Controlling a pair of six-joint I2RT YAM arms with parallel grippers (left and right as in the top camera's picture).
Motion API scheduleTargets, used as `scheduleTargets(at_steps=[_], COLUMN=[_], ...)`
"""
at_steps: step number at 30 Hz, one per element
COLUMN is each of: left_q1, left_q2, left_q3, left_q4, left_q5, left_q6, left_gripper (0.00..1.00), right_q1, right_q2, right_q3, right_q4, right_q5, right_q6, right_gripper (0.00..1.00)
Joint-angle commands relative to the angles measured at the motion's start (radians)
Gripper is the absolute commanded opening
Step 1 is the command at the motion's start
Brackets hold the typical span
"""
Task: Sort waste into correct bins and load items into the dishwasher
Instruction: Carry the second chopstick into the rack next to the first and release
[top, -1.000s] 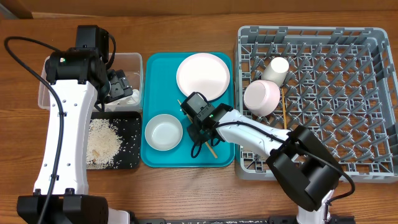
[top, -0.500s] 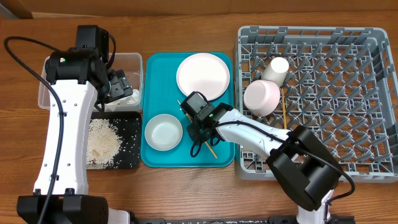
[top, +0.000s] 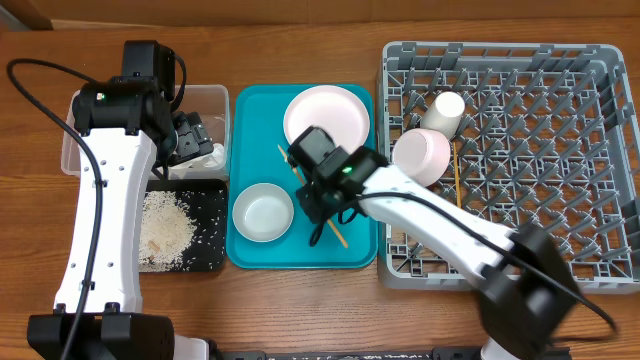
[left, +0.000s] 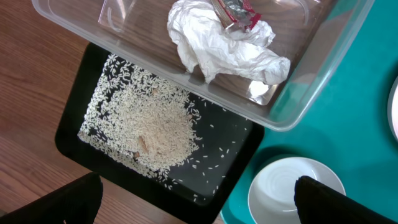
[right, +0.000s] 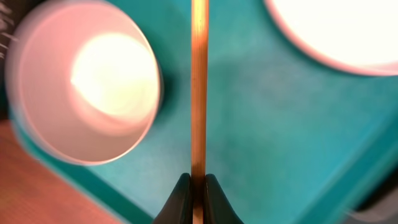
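Looking down from overhead, finds the right pincer shut tight on one chopstick above the teal tray, between the white bowl and the pink plate, both lying on that tray; hard to say from this height whether lifted off the tray or touching it. Places the second chopstick in the grey dish rack, just beside the pink bowl, with the white cup close behind. Puts the left pincer over the clear tub, at the side nearest the black tray, with rice heaped in that tray and all of it on the wooden surface. Through the left wrist camera, shows the left pincer spread wide and holding nothing, dark fingers at the lower corners. Shows the crumpled napkin inside the clear tub, the red wrapper lying on top of it. Shows the rice piled in the black tray, stray grains scattered around the pile, and the white bowl on the teal tray just beside. Through the right wrist camera, blurred, catches the right pincer pinched on the chopstick, running straight up the middle, with the white bowl to one side, the pink plate to the other, and the teal tray beneath.
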Motion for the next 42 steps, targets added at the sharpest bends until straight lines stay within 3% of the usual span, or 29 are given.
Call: scheduleTargets(at_steps=[1,13,20,24,33,42], left_q1=[0.002,0.002,0.002,0.002,0.002,0.002], left_q2=[-0.004,-0.004,-0.004,-0.004,-0.004,-0.004], left_q3=[0.01,0.01,0.01,0.01,0.01,0.01], left_q4=[0.001,0.001,0.001,0.001,0.001,0.001], left_q5=[-0.013,-0.013,-0.013,-0.013,-0.013,-0.013], left_q6=[-0.003,-0.004,-0.004,-0.004,-0.004,-0.004], left_gripper=[1.0,1.0,1.0,1.0,1.0,1.0], right_q1=[-0.049,-0.379,-0.523,-0.549,-0.548,-0.548], right_q2=[-0.118,-0.22,-0.22,-0.22,-0.218,-0.218], right_q3=[0.033,0.032,0.03,0.0,-0.069,-0.078], right_q4=[-0.05,-0.364,-0.422,-0.416,-0.389,-0.388], right_q5=[0.079,0.161,0.164,0.167,0.246,0.246], right_q6=[-0.004,-0.004,-0.007,-0.078,-0.081,-0.077], right_gripper=[0.04,0.04,0.04,0.04,0.06,0.17])
